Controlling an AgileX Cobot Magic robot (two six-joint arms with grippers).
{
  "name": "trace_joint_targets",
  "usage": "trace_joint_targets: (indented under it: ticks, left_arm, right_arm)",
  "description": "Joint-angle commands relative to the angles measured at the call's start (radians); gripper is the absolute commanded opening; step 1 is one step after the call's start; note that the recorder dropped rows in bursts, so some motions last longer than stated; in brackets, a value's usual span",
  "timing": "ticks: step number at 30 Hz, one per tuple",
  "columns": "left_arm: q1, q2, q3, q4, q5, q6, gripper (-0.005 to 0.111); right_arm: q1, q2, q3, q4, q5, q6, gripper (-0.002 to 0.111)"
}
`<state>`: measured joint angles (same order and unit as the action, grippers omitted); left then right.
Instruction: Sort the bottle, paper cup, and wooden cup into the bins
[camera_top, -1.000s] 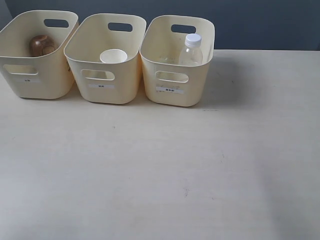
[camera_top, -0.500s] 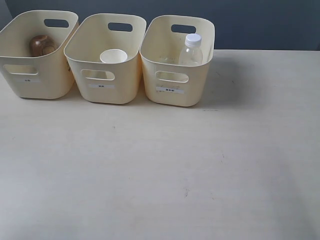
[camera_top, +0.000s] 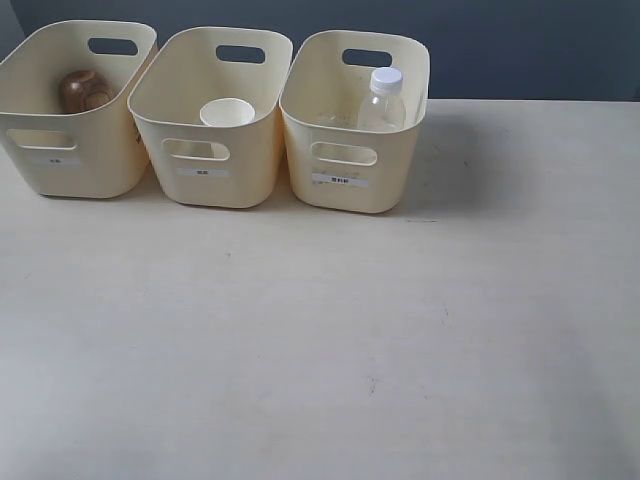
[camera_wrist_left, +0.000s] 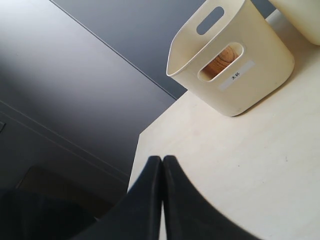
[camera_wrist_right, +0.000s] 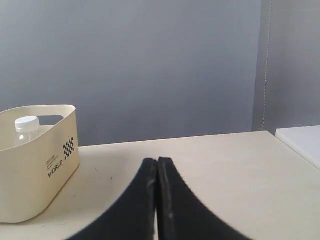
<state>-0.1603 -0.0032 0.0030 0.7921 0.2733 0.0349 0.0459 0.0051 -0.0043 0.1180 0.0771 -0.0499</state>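
Observation:
Three cream-yellow bins stand in a row at the back of the table. The left bin (camera_top: 60, 150) holds the wooden cup (camera_top: 85, 90), the middle bin (camera_top: 205, 150) holds the white paper cup (camera_top: 227, 112), and the right bin (camera_top: 350, 160) holds the clear bottle (camera_top: 383, 100) upright. Neither arm shows in the exterior view. My left gripper (camera_wrist_left: 162, 159) is shut and empty over the table's corner, away from the left bin (camera_wrist_left: 240, 65) with the wooden cup (camera_wrist_left: 222, 61) seen through its handle cutout. My right gripper (camera_wrist_right: 157, 160) is shut and empty, apart from the bin (camera_wrist_right: 35, 165) with the bottle (camera_wrist_right: 26, 127).
The pale table (camera_top: 330, 330) stretches bare in front of the bins. A dark blue-grey wall (camera_top: 500, 40) runs behind them. The table's left edge (camera_wrist_left: 137, 150) drops off near my left gripper. A white surface (camera_wrist_right: 302, 140) lies beyond the table's far right edge.

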Motion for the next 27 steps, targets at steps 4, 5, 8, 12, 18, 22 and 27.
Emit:
trace_joint_targets:
  ticks: [4,5,8,12,18,22,27]
  left_arm:
    - [-0.001,0.003,-0.003,0.002,-0.013,-0.008,0.000]
    - [-0.001,0.003,-0.003,0.002,-0.013,-0.008,0.000]
    - [-0.001,0.003,-0.003,0.002,-0.013,-0.008,0.000]
    - [-0.001,0.003,-0.003,0.002,-0.013,-0.008,0.000]
    - [-0.001,0.003,-0.003,0.002,-0.013,-0.008,0.000]
    - [-0.001,0.003,-0.003,0.002,-0.013,-0.008,0.000]
    - [-0.001,0.003,-0.003,0.002,-0.013,-0.008,0.000]
  right_arm:
    - [-0.005,-0.005,0.004,-0.026,-0.027,-0.010,-0.001]
    - [-0.005,-0.005,0.004,-0.045,-0.027,-0.010,-0.001]
    - [-0.005,-0.005,0.004,-0.060,-0.027,-0.004,-0.001]
    - [-0.005,-0.005,0.004,-0.102,-0.006,0.008,-0.001]
    - [0.003,-0.005,0.004,-0.132,0.004,0.050,-0.001]
    - [0.041,-0.005,0.004,-0.132,0.004,0.066,-0.001]
    - [0.064,-0.005,0.004,-0.132,0.004,0.069,-0.001]
